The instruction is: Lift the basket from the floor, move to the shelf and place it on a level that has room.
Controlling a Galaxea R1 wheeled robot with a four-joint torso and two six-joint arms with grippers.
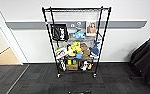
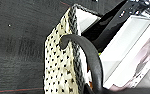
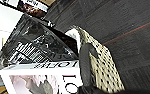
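The cream woven basket (image 2: 58,72) with its dark rim hangs close under both wrists, above the dark grey carpet floor (image 2: 16,45). One dark loop handle (image 2: 91,55) runs up into my left gripper (image 2: 96,91), which is shut on it. On the opposite side, the basket (image 3: 103,70) shows its other handle (image 3: 84,60) leading into my right gripper (image 3: 87,90), also shut on it. The tall black wire shelf (image 1: 76,40) stands ahead against the white wall. Its top level (image 1: 76,10) looks bare, while the lower tiers are crowded.
Inside the basket sit a white box with a pink picture (image 2: 131,57) and a glossy black bag with white lettering (image 3: 36,47). A table draped in black cloth stands at the right. An open doorway (image 1: 1,50) is at the left. Carpet (image 1: 41,80) stretches before the shelf.
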